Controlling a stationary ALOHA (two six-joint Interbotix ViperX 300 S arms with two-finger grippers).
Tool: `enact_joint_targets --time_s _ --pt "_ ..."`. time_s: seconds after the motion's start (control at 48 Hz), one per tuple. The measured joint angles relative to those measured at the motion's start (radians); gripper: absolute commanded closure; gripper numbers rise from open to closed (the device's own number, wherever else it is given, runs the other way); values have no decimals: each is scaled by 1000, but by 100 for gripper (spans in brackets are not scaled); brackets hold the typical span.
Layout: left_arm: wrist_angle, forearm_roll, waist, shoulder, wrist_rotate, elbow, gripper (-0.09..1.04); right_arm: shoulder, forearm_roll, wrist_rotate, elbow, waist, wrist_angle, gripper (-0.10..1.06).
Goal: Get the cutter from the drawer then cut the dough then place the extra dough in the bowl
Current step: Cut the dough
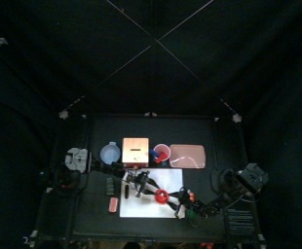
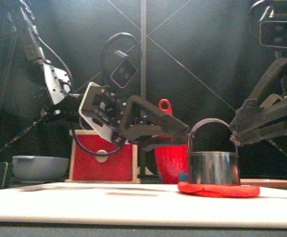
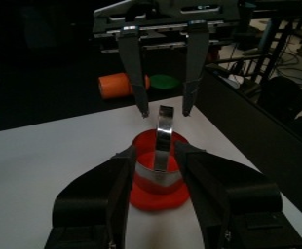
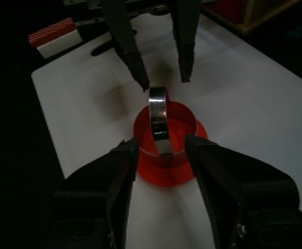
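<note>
Far left in the front view, the blue-grey bowl [image 2: 37, 168] sits low, its left side in view beside a dark ribbed block. Just beside it stands the wooden box [image 2: 103, 159], red front toward us, its upper corner covered by the left arm.

From above we note a small red item [image 1: 111, 206] on the tabletop [image 1: 95, 224] left of the white cutting board [image 2: 84, 208]. It is too small to identify.

Left claw [image 4: 165, 78]: jaws spread wide and holding nothing, hanging just left of the cutter. We cannot tell from the front whether a tip grazes the wire handle.

The red cup [image 2: 171, 162] stands behind the claw and is partly masked by it. A red knife handle [image 2: 166, 106] pokes up from the cup, but the rest of what it holds is hidden.

The cutter [image 2: 216, 167] stands upright on the red dough [image 2: 218, 191], on the board. Only the dough's outer rim shows around the cutter's base, and whatever lies inside the ring is unseen.

Right claw [image 3: 167, 102]: also wide and empty, poised just right of and above the cutter.

The pink tray [image 1: 188, 154] lies behind the board, seen clearly only from the top.
</note>
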Motion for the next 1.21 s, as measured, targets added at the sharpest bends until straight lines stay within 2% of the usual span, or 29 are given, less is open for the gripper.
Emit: enact_joint_targets --time_s 0.979,1.208 --pt "29 0 -26 41 -2 -41 18 18 -2 0 -15 -14 2 18" --pt "31 -2 -23 40 -2 -41 31 28 -2 0 -17 -14 3 18"
